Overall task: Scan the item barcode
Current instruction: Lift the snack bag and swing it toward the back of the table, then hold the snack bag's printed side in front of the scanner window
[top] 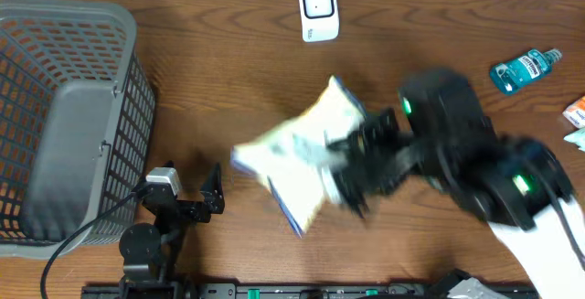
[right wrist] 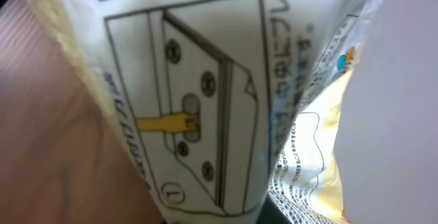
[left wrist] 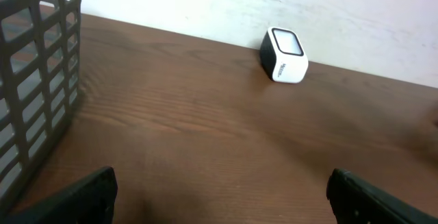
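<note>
right arm: black, green lights, white lower link | left arm: black, black cable

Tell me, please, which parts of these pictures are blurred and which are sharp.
Overhead: the packet and right gripper are smeared by motion blur, while the basket and scanner are crisp. Left wrist: evenly lit, scanner sharp. Right wrist: the packet fills the frame, its print soft, too close to focus.

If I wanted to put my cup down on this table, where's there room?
The table is bare between the basket and the scanner, and between the scanner and the mouthwash bottle. The middle is crowded: the right gripper holds a packet there.
</note>
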### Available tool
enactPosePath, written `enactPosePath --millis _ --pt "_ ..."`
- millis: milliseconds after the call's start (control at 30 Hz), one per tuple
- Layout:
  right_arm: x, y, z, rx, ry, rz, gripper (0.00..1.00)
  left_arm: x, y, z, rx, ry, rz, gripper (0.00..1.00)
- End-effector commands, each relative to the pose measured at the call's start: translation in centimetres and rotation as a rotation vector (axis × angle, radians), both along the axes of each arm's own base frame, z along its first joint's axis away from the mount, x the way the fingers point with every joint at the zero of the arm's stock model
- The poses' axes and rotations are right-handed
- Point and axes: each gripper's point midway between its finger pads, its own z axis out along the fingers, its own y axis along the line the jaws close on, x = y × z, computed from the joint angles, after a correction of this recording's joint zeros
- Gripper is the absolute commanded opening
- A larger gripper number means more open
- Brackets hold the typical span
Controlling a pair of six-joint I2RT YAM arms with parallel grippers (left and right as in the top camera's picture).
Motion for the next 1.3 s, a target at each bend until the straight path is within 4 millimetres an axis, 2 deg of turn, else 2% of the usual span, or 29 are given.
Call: enactPosePath --millis 0,133,200,233,300,500,567,700,767,800,967,1133,1267 --pt "2.2 0.8 -1.3 0.133 0.323 -0.226 0.02 -0.1 -0.3 -1.3 0.007 0.030 -0.016 0.98" --pt "3.9 2.2 -3.8 0.196 0.632 -0.395 0.01 -0.1 -0.3 -1.3 0.007 0.030 -0.017 0.98" --pt "3.6 3.0 -4.5 0.210 0.756 -0.420 0.01 -0.1 -0.3 -1.3 0.007 0.030 -0.016 0.98" --pt "2.9 3.5 -4.7 0.220 0.855 -0.413 0.01 -0.1 -0.3 -1.3 0.007 0.030 -0.017 0.98" --pt "2.0 3.9 -4.8 0.220 0.927 -0.386 0.01 -0.1 -0.3 -1.3 0.007 0.030 -0.016 0.98" --pt "1.0 3.4 -6.7 0.134 1.006 -0.433 0.01 -0.1 -0.3 -1.3 0.007 0.030 -0.017 0.98" --pt "0.7 3.9 -6.1 0.164 1.043 -0.408 0.01 -0.1 -0.3 -1.3 0.007 0.030 -0.016 0.98" --pt "0.1 5.1 -1.9 0.354 1.251 -0.290 0.01 -0.1 -0.3 -1.3 0.007 0.030 -0.016 0.98" --pt "1.8 4.7 -1.1 0.418 1.325 -0.355 0.01 -0.1 -0.3 -1.3 0.007 0.030 -0.016 0.98" --pt "3.3 4.2 -0.7 0.465 1.362 -0.391 0.01 -0.1 -0.3 -1.3 0.007 0.030 -0.016 0.98" --pt "7.7 2.5 0.0 0.608 1.422 -0.362 0.01 -0.1 -0.3 -1.3 0.007 0.030 -0.016 0.98" --pt "12.7 1.1 -0.9 0.727 1.435 -0.224 0.01 -0.1 -0.3 -1.3 0.007 0.030 -0.016 0.98" --pt "17.3 1.2 -4.0 0.733 1.522 -0.261 0.01 -0.1 -0.2 -1.3 0.007 0.030 -0.016 0.98"
